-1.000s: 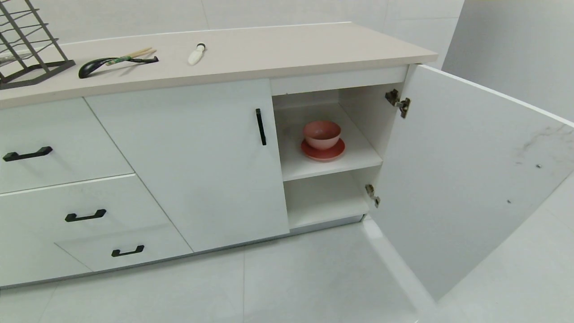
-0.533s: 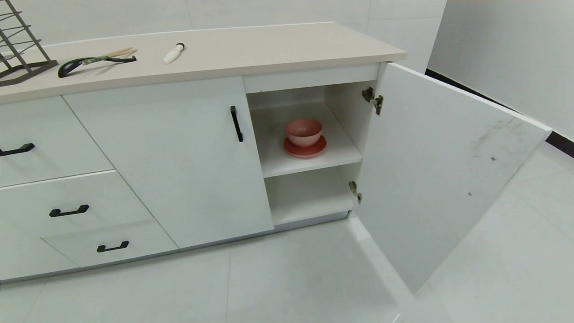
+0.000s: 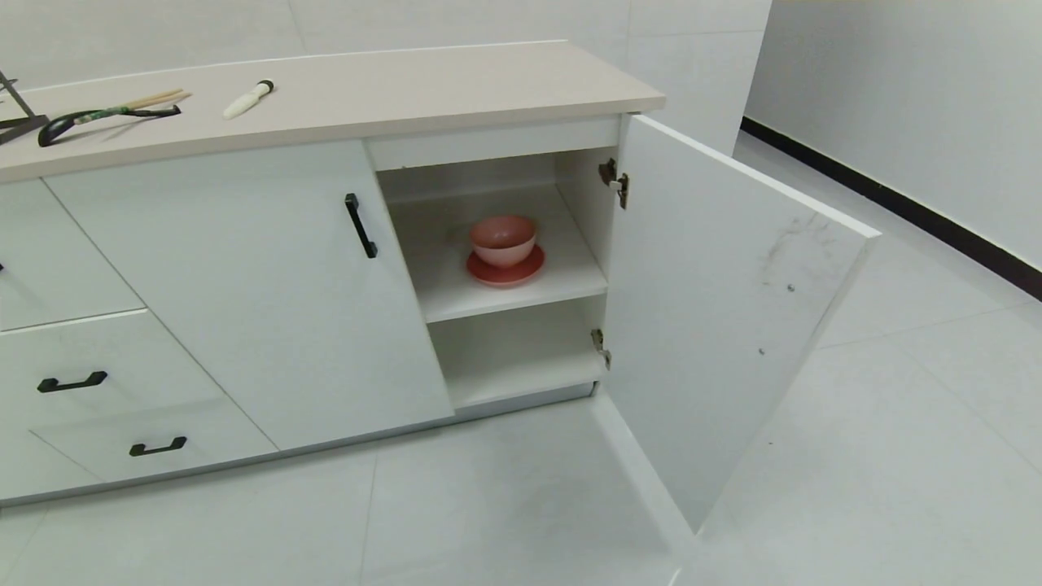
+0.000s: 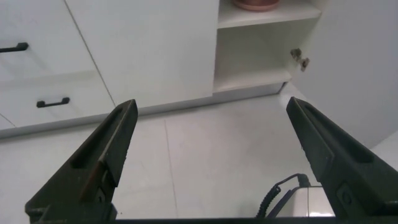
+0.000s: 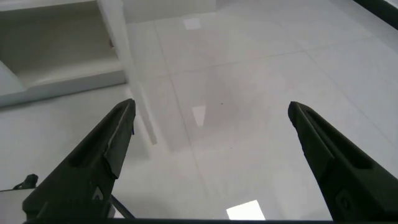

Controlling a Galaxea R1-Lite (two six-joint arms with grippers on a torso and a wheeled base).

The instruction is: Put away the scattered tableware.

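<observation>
A pink bowl [image 3: 502, 240] sits on a red plate [image 3: 505, 270] on the upper shelf of the open cabinet. On the beige countertop [image 3: 423, 85] at the far left lie a black spoon [image 3: 77, 120], wooden chopsticks [image 3: 155, 99] and a white utensil with a dark tip [image 3: 247, 98]. My left gripper [image 4: 208, 112] is open and empty, hanging above the floor in front of the cabinet; the plate's edge [image 4: 255, 5] shows beyond it. Over bare floor tiles beside the door, my right gripper [image 5: 211, 112] is open and empty too.
The cabinet's right door [image 3: 716, 309] stands wide open, jutting out over the floor. The left door with a black handle [image 3: 361, 225] is shut. Drawers with black handles [image 3: 72, 381] are at the left. A black rack's corner [image 3: 16, 122] shows at the counter's left edge.
The whole head view has shifted: the cabinet and counter slid left in the picture as the camera turned right. Bowl, plate and utensils kept their places.
</observation>
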